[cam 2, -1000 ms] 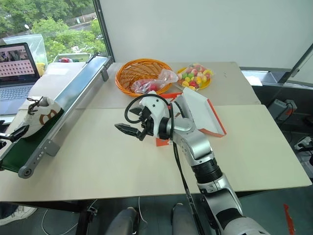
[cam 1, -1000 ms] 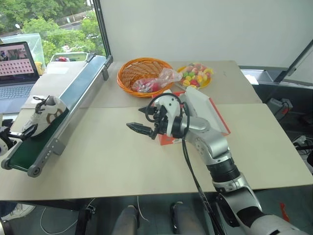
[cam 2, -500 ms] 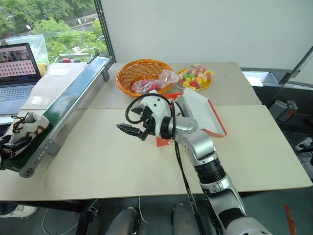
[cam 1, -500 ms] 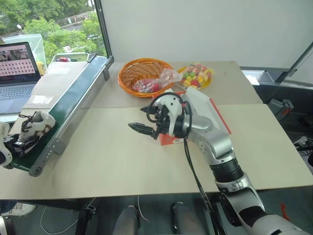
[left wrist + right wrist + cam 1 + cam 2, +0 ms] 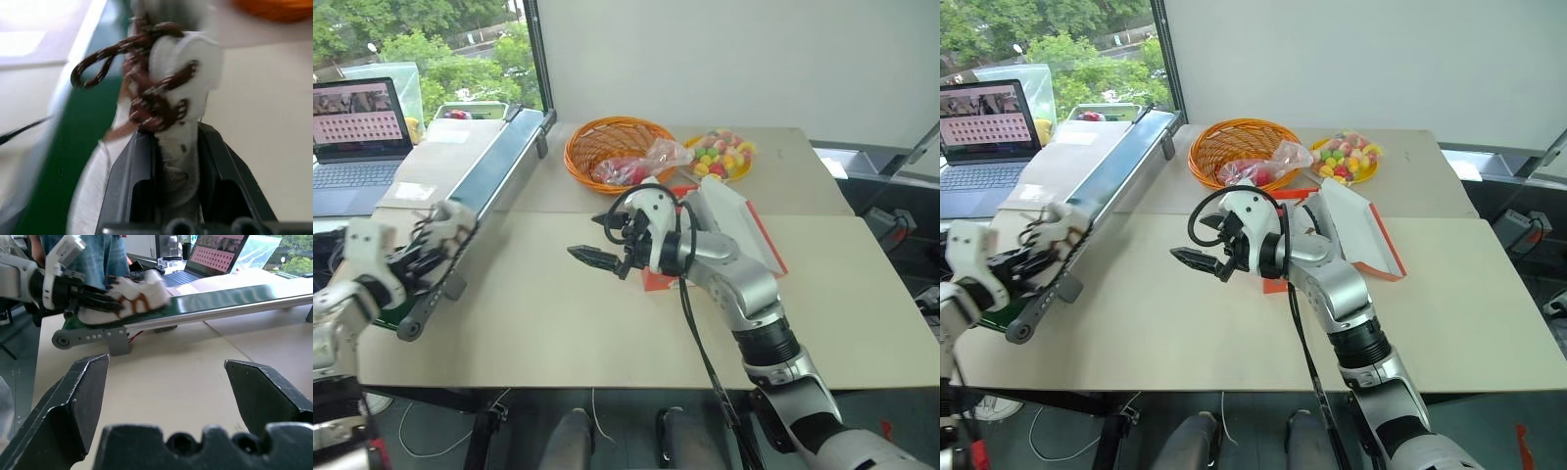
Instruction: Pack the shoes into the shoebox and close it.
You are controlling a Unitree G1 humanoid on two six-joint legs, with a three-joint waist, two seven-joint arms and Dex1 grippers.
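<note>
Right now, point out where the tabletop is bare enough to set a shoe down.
Bare: the near tabletop between the conveyor and the right gripper, and the near right corner. Crowded: the far middle, with wicker basket, candy plate and shoebox.

No legible text, label, brand or number found; laptop (image 5: 357, 117) screen shows a pink grid, characters unreadable.

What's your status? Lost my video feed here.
Left pincer shut on one shoe at the conveyor end. Right pincer open, empty, above the table. Shoebox open behind the right arm. Path between looks clear.
</note>
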